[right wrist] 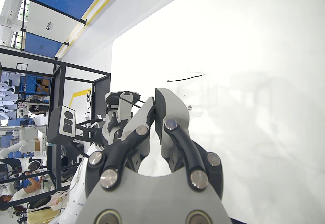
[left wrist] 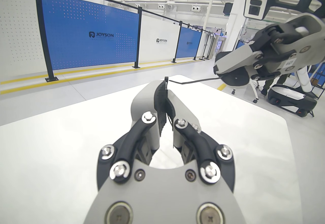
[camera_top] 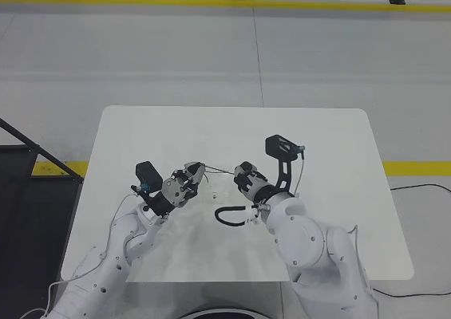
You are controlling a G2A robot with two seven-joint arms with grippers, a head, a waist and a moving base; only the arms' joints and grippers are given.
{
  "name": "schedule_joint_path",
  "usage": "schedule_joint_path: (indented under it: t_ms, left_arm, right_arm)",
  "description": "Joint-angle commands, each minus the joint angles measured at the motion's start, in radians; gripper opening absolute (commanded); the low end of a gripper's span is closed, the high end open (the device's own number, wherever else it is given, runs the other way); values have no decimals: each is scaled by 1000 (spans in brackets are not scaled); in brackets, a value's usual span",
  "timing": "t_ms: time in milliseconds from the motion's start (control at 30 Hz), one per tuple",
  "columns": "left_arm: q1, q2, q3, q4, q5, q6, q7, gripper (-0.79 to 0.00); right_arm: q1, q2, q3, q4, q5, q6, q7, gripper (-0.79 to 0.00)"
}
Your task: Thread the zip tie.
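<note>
The table [camera_top: 329, 143] is white and plain, a rectangle with rounded corners and a smooth, matte top. Near its middle lies a clear sheet [right wrist: 209, 98] that is thin, flat and hardly visible against the white. It may be a bag, but that cannot be told. A black zip tie [right wrist: 186, 78] lies flat along one edge of that sheet, stretched out almost straight with a slight curve and a small knob at one end. A tiny dark speck [right wrist: 190, 107] sits on the sheet, apart from the tie — too small to identify. The rest of the top is bare white, marked by soft grey shadows.
</note>
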State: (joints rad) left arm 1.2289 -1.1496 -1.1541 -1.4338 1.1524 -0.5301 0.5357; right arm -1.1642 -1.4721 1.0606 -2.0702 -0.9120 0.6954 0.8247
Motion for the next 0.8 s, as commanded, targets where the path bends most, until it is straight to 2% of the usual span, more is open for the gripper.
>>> schedule_joint_path:
  t_ms: [0, 767]
  left_arm:
    - [0, 0, 0, 0, 0, 0, 0, -785]
    - [0, 0, 0, 0, 0, 0, 0, -785]
  right_arm:
    - [1, 0, 2, 0, 2, 2, 2, -785]
    - [19, -3, 3, 9, 1, 23, 27, -785]
